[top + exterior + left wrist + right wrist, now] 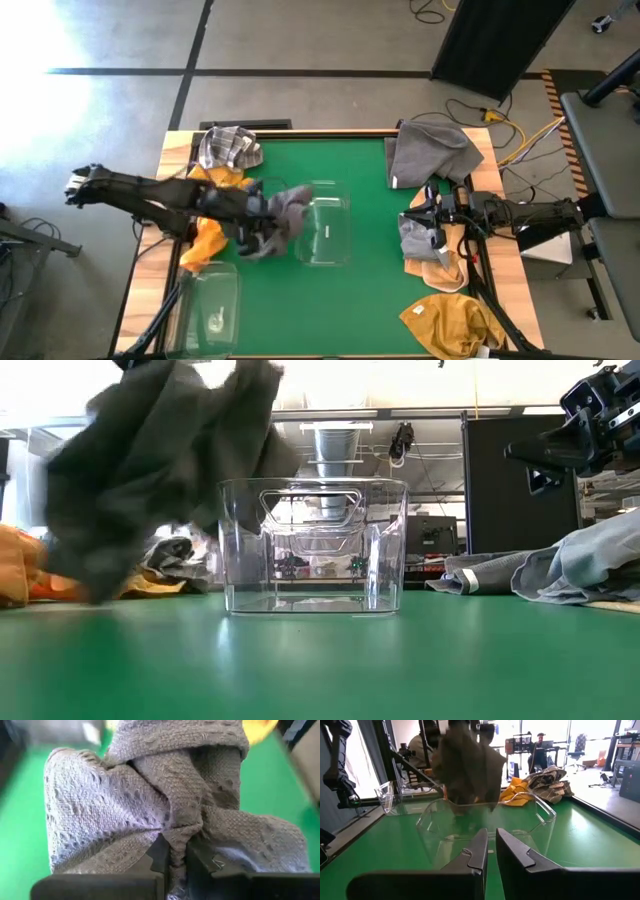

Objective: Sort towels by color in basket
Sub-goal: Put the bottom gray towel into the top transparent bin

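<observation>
The left hand [262, 222] grips a dark grey woven towel [285, 208] at the clear plastic basket's [325, 236] nine o'clock rim. The basket holds nothing; other towels lie scattered on the green worktop [340, 310]. The right hand [425, 215], at three o'clock, is nearly closed and empty.

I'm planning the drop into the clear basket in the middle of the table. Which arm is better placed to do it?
Left. The left gripper is shut on the grey towel, which hangs beside the clear basket. The right gripper waits empty over towels at the table's right.

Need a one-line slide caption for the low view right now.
Left gripper carries a dark grey towel beside the clear basket on the green table.
</observation>
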`<state>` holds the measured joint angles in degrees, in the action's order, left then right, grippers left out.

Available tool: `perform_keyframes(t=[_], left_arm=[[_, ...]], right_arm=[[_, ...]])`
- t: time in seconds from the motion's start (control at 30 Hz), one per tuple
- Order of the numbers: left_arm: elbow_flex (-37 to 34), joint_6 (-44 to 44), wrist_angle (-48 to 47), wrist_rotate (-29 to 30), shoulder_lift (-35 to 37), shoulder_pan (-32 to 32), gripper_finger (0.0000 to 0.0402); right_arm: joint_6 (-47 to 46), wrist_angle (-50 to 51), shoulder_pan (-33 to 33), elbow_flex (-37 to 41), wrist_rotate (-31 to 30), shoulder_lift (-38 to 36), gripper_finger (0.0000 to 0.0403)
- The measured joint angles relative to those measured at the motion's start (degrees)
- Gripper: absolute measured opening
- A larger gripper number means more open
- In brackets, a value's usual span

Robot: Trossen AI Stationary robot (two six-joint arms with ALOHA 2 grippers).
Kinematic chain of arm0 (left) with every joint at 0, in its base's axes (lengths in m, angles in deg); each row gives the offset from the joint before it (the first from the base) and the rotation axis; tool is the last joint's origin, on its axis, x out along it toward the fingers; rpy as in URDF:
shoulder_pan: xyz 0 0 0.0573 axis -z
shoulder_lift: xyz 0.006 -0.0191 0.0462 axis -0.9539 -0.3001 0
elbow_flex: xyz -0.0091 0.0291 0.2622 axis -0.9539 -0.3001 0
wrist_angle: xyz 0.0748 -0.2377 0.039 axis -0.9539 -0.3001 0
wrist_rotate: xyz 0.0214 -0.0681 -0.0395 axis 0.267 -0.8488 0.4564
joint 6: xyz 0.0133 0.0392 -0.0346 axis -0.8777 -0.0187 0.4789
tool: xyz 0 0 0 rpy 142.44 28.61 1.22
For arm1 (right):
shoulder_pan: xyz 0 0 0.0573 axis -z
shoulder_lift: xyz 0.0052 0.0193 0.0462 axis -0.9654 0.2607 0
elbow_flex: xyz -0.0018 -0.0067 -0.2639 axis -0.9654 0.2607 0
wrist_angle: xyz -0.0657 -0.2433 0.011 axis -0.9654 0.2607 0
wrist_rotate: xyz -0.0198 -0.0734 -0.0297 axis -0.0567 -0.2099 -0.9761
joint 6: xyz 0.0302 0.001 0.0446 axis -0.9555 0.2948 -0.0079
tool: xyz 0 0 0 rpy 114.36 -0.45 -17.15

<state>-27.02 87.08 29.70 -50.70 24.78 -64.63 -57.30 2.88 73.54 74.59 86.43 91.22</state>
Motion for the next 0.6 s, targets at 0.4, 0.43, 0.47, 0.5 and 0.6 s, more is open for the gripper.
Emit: perform_keyframes(t=[0.4, 0.43, 0.47, 0.5, 0.6], left_arm=[[0.5, -15.3, 32.9, -11.6, 1.8, -8.3, 0.0017], [0.5, -15.1, 36.2, -13.4, 0.8, -9.1, 0.0017], [0.5, -15.0, 39.6, -14.9, -0.4, -10.0, 0.0017], [0.8, -14.9, 42.5, -16.4, -1.7, -11.0, 0.0017], [4.2, -13.6, 46.1, -19.8, -5.9, -14.5, 0.0017]], right_arm=[[-4.8, -16.1, 0.0, 0.0, -4.6, 0.6, 0.0028], [-4.7, -18.9, 0.0, 0.0, -5.8, 1.1, 0.0028], [-4.7, -21.4, 0.0, 0.0, -6.0, 1.6, 0.0028], [-4.4, -23.7, 0.0, 0.0, -5.1, 2.5, 0.0028], [-1.6, -28.9, -0.4, 0.0, -0.6, 6.4, 0.0028]])
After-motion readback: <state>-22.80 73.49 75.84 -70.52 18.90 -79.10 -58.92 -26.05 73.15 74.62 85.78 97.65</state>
